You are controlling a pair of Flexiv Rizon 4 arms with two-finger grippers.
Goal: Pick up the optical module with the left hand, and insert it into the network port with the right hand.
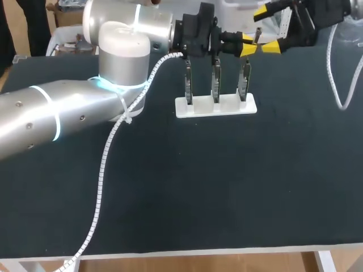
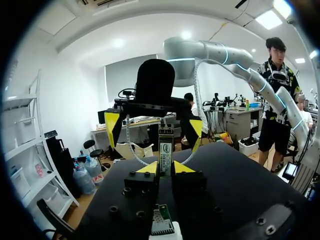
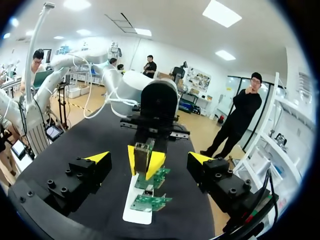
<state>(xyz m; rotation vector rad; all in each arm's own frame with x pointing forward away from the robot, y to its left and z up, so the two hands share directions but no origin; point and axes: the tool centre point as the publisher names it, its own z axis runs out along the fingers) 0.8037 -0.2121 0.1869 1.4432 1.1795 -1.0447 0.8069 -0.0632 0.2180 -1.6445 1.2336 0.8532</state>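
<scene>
- As the head view shows it, the left gripper [image 1: 249, 45] is clamped on the module [image 1: 257, 37], up off the table [image 1: 187, 187] behind the holder [image 1: 195, 109] and its three upright boards [image 1: 215, 82]. The right gripper [image 1: 268, 29] stands apart around the module.
- Left wrist view: the left gripper [image 2: 165, 167] pinches the module [image 2: 165, 142] low on its flat sides, so it stands upright. The right gripper [image 2: 153, 127] is ahead, its tips wide of the upper half and not touching.
- Right wrist view: the right gripper [image 3: 149, 157] is spread wide. The left gripper [image 3: 143, 162] holds the module [image 3: 142, 150] between its fingers, above the boards [image 3: 156, 176].
- The module looks small, light, stiff and smooth-cased, so it may slip. I would grip the free half squarely on its flat sides, leaving the plug end clear.
</scene>
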